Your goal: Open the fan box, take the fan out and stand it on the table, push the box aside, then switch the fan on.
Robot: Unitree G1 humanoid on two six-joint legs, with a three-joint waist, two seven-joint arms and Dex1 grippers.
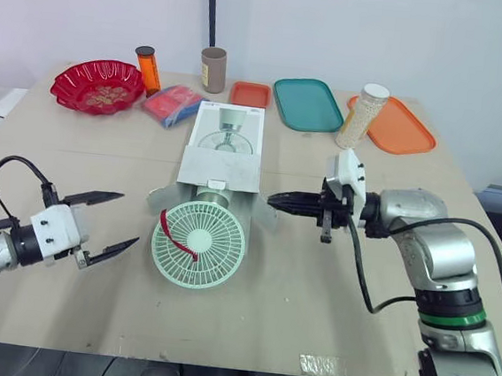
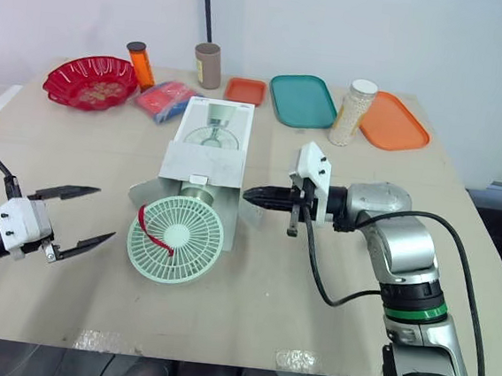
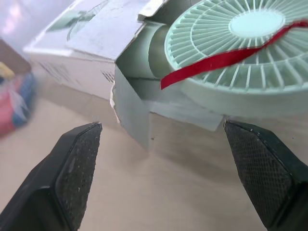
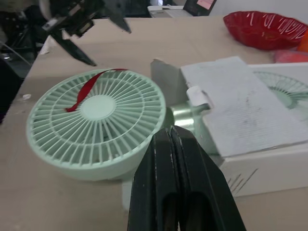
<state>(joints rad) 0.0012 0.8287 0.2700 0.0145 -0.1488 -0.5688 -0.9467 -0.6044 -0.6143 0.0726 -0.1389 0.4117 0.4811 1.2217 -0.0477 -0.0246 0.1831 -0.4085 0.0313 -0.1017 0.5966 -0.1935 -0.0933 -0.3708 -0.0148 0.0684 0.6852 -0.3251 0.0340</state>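
The fan box (image 1: 223,154) lies flat near the middle of the tabletop (image 1: 311,300). Its long axis runs straight away from the robot, and its open mouth faces the near edge with the flaps (image 1: 156,198) spread to both sides. The mint-green fan (image 1: 199,243) is partly out of that mouth. Its round head lies on its back on the tabletop with the grille facing up, while its stem reaches back into the box, so the fan lies in line with the box, head nearest the robot. A red ribbon (image 1: 175,234) curves across the grille from its left rim.

The left gripper (image 1: 130,219) hovers just to the left of the fan head. Its two black fingers are spread wide and point towards the fan and the left flap, touching nothing. The right gripper (image 1: 272,199) has its fingers pressed together into a single point. It is aimed across towards the right side of the box mouth and holds nothing. Its tip seems just short of the right flap, though contact is hard to judge.

Along the far side of the tabletop stand a red bowl (image 1: 96,86), an orange bottle (image 1: 148,69), a brown tube (image 1: 213,69), a red-and-blue packet (image 1: 172,105), a small orange tray (image 1: 250,94), a teal tray (image 1: 307,104), a jar of white beads (image 1: 362,116) and a larger orange tray (image 1: 399,125).
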